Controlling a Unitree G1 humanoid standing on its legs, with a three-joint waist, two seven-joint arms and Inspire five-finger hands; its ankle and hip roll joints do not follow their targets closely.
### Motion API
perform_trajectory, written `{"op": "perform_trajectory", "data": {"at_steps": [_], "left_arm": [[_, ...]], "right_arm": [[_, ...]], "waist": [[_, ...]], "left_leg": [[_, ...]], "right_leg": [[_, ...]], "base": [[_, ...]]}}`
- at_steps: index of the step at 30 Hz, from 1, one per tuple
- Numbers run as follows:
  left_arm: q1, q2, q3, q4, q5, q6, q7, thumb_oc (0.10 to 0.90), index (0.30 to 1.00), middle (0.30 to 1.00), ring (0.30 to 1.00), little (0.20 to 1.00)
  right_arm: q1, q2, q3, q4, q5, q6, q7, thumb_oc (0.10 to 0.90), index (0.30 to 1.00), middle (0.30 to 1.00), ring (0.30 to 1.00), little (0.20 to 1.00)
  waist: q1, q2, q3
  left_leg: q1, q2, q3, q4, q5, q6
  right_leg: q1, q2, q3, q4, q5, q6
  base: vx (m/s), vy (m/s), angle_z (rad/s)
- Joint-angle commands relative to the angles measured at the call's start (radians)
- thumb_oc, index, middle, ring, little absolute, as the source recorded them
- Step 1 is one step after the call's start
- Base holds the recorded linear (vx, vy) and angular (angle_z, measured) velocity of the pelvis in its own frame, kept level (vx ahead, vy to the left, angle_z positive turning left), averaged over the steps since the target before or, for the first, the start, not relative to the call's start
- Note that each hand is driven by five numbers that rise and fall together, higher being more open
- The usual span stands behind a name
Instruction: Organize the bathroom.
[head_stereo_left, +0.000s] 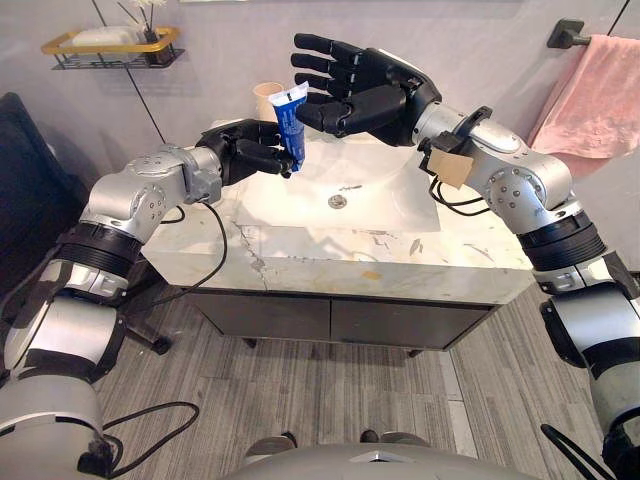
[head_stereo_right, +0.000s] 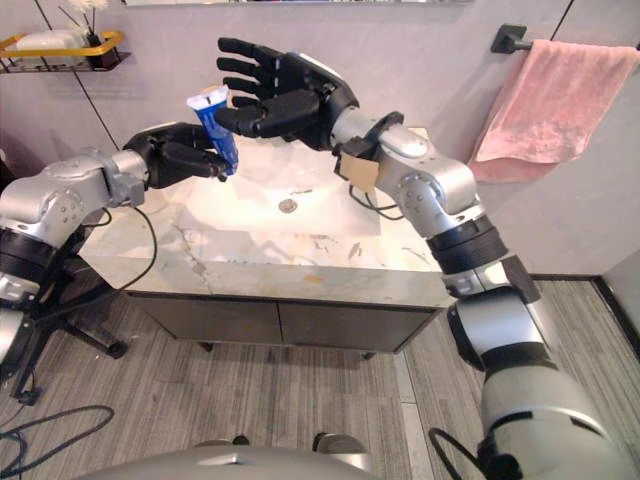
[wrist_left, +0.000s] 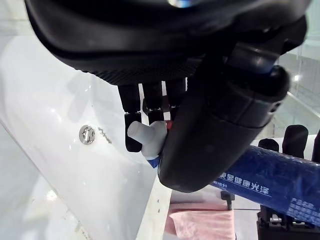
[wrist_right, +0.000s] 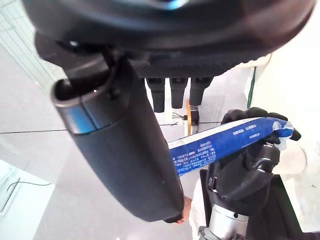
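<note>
**Inspector:** Left hand (head_stereo_left: 245, 148)?

**Assistant:** Curled round the lower end of the blue toothpaste tube (head_stereo_left: 291, 122), holding it upright, white cap down, over the white basin (head_stereo_left: 300, 200) in the marble counter (head_stereo_left: 300, 262).

**Inspector:** Right hand (head_stereo_left: 355, 85)?

**Assistant:** Spread wide, fingers straight, palm toward the tube's top, thumb just beside it; contact cannot be told.

**Inspector:** Beyond the hands?

**Assistant:** A beige cup (head_stereo_left: 268, 98) just behind the tube. Farther left, a yellow-rimmed wall shelf (head_stereo_left: 110, 47); farther right, a pink towel (head_stereo_left: 592, 95) on a wall bar.
</note>
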Motion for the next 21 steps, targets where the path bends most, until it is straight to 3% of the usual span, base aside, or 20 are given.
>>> {"op": "perform_trajectory", "data": {"at_steps": [1,10,13,21], "left_arm": [[-0.177,0.006,0.035,0.081,-0.073,-0.15,0.043,0.4,0.3,0.3,0.3,0.3],[-0.19,0.064,0.062,0.075,-0.106,-0.169,0.073,0.4,0.3,0.3,0.3,0.3],[-0.17,0.09,0.082,0.057,-0.112,-0.163,0.062,0.4,0.3,0.3,0.3,0.3],[-0.154,0.091,0.088,0.053,-0.117,-0.161,0.058,0.4,0.3,0.3,0.3,0.3]], "right_arm": [[-0.09,0.011,-0.026,0.051,0.046,-0.075,0.022,0.8,0.9,0.9,0.9,0.9],[-0.063,-0.027,-0.034,0.063,0.056,-0.015,0.09,0.8,0.9,0.9,0.9,0.9],[-0.03,-0.05,-0.035,0.04,0.054,0.035,0.137,0.8,0.9,0.9,0.9,0.9],[-0.036,-0.043,-0.024,0.021,0.068,0.004,0.134,0.8,0.9,0.9,0.9,0.9]], "waist": [[0.031,-0.001,-0.187],[0.03,0.005,-0.195],[0.029,0.008,-0.196],[0.03,0.008,-0.199]], "left_leg": [[-0.061,-0.004,-0.064,0.016,0.008,-0.028],[-0.053,0.005,-0.04,-0.008,0.019,-0.035],[-0.049,0.01,-0.036,-0.017,0.024,-0.037],[-0.039,0.008,-0.052,-0.021,0.02,-0.035]], "right_leg": [[0.017,0.005,-0.026,-0.017,-0.066,0.03],[0.015,0.005,-0.044,-0.024,-0.065,0.03],[0.012,0.003,-0.05,-0.02,-0.068,0.029],[0.014,0.003,-0.04,-0.021,-0.066,0.031]], "base": [[0.0,0.0,0.0],[0.0,0.0,0.0],[0.0,0.003,0.01],[0.0,-0.001,0.03]]}}
